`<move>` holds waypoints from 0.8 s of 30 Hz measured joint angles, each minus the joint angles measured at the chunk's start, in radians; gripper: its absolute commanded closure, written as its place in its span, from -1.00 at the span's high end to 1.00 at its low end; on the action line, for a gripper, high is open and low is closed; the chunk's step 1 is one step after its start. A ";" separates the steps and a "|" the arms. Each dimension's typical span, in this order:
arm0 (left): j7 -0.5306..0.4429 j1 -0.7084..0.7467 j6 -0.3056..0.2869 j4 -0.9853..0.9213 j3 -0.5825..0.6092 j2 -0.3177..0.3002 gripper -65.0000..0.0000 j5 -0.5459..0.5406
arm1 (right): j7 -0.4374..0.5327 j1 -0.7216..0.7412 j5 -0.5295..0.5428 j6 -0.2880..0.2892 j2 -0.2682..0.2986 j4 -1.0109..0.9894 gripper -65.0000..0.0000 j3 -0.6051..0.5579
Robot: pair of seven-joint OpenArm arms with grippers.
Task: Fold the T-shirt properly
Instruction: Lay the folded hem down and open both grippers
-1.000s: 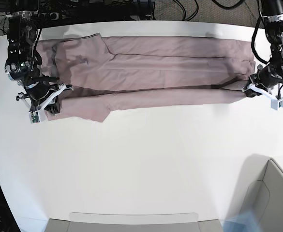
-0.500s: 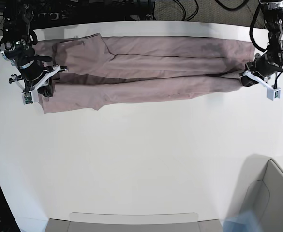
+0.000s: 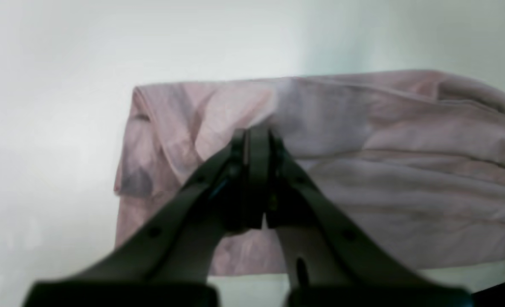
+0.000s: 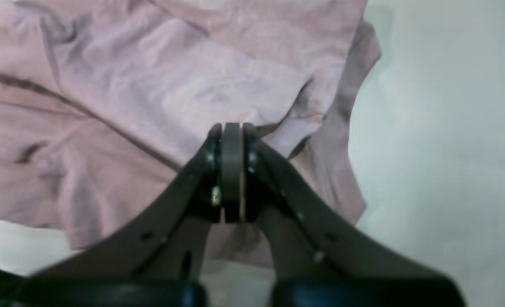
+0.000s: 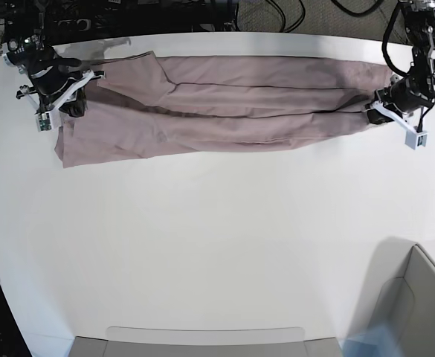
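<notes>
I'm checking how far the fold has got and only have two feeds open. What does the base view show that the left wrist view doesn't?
Only the base view shows the whole T-shirt stretched as a long band across the far side of the white table, with the right gripper at one end and a grey bin corner. Only the left wrist view shows the left gripper close up, jaws shut over the layered end folds. Both show pink fabric, white tabletop and the left gripper at the shirt's end.

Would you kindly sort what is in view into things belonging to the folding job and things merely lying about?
Belonging to the job:
T-shirt
left claw
right claw

Lying about:
grey bin
grey tray
cables
</notes>
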 measured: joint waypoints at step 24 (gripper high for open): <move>-0.002 0.050 -0.011 0.000 0.006 0.036 -0.72 0.300 | 0.000 -0.072 0.090 0.000 0.024 -0.073 -0.54 0.037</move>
